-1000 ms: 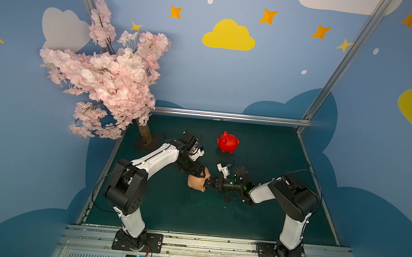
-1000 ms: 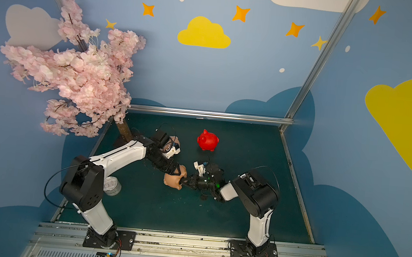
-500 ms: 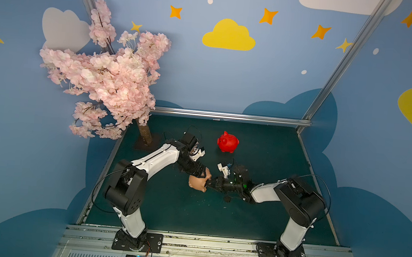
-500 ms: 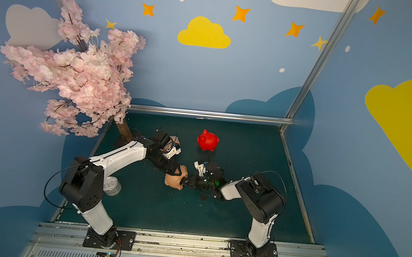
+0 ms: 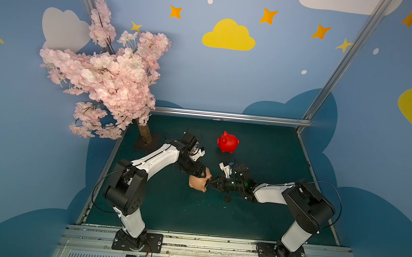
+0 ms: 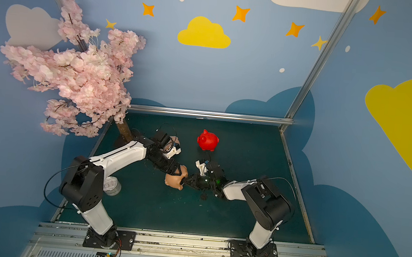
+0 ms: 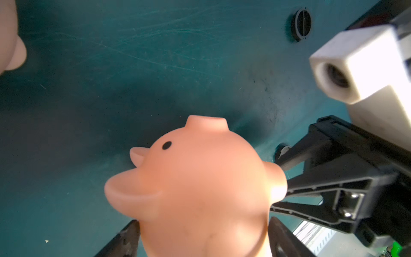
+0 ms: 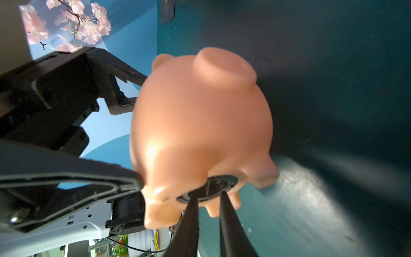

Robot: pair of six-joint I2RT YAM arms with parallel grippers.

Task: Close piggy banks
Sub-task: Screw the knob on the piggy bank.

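Note:
A peach piggy bank [image 5: 196, 183] [image 6: 173, 181] is held above the mat with my left gripper [image 5: 202, 176] [image 7: 203, 231] shut on its body [image 7: 200, 189]. Its belly faces my right gripper [image 5: 209, 184] [image 8: 208, 193]. A dark round plug [image 8: 211, 184] sits in the belly hole, and the right fingertips touch it with a narrow gap between them. The red piggy bank [image 5: 228, 142] [image 6: 207, 140] stands upright further back. Another peach piggy bank [image 6: 174, 140] [image 7: 9, 35] lies behind the left wrist, mostly hidden.
A loose dark plug [image 5: 227, 199] [image 7: 301, 23] lies on the green mat under the right arm. The blossom tree's trunk [image 5: 144, 134] stands at the back left. A metal can [image 6: 112, 185] sits by the left arm's base.
The right gripper's jaws have parted slightly at the plug. The right arm's elbow has swung out to the right; the left arm and the held piggy bank have barely moved.

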